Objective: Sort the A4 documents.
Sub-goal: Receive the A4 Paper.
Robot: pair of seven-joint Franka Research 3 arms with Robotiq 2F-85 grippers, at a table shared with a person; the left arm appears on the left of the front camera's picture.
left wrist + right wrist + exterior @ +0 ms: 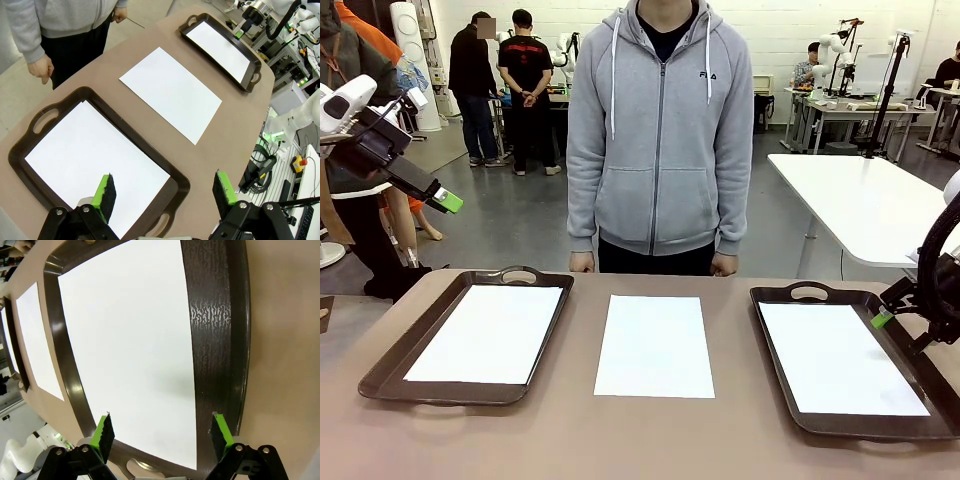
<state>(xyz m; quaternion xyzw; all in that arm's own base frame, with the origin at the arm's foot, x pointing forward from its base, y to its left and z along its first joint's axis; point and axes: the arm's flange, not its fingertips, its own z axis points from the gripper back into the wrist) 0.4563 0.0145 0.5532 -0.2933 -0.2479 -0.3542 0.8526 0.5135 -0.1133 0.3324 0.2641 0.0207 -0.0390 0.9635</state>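
Three A4 documents lie in a row. One white sheet [490,333] [90,150] rests in the left dark brown tray [390,365] [131,134]. A second sheet [655,345] [170,92] [37,345] lies bare on the table's middle. The third sheet [840,357] [130,340] fills the right tray [770,350] [215,315]. My left gripper [442,200] [165,190] hangs high above the left tray's near end, open and holding nothing. My right gripper [882,318] [162,432] hovers low over the right tray's outer edge, also open with nothing in it.
A person in a grey hoodie [660,130] stands at the far edge, hands [724,265] resting by the table rim. The brown table [580,430] shows bare strips between trays and middle sheet. A white table [860,200] stands behind on the right.
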